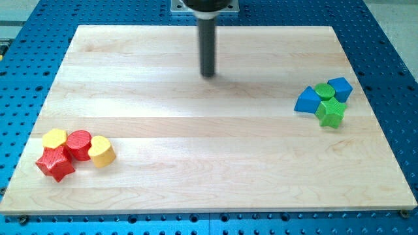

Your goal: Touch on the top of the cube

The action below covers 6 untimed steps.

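My tip (208, 74) stands on the wooden board (209, 170) near the view's top centre, far from all blocks. At the view's right sits a cluster: a blue cube-like block (340, 87), a green round block (324, 90), a blue angular block (306, 100) and a green star-shaped block (331, 113). At the view's lower left sits another cluster: a yellow block (55, 138), a red round block (79, 144), a yellow heart-like block (101, 151) and a red star-shaped block (55, 163).
The board lies on a blue perforated table (32, 39). The arm's mount (206, 5) shows at the view's top centre.
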Motion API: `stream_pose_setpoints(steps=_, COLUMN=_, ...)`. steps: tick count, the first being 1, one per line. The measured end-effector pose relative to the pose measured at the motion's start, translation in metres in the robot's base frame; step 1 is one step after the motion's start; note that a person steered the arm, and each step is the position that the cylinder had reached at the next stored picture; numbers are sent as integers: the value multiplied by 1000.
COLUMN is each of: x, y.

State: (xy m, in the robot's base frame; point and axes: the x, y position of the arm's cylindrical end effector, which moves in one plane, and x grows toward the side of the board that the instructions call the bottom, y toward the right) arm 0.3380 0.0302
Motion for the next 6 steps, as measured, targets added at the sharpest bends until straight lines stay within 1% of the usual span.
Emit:
stream_pose_setpoints(steps=3, x=-23, y=221)
stream_pose_setpoints(steps=5, x=-19, y=315)
stream_pose_setpoints(steps=6, x=-19, y=315)
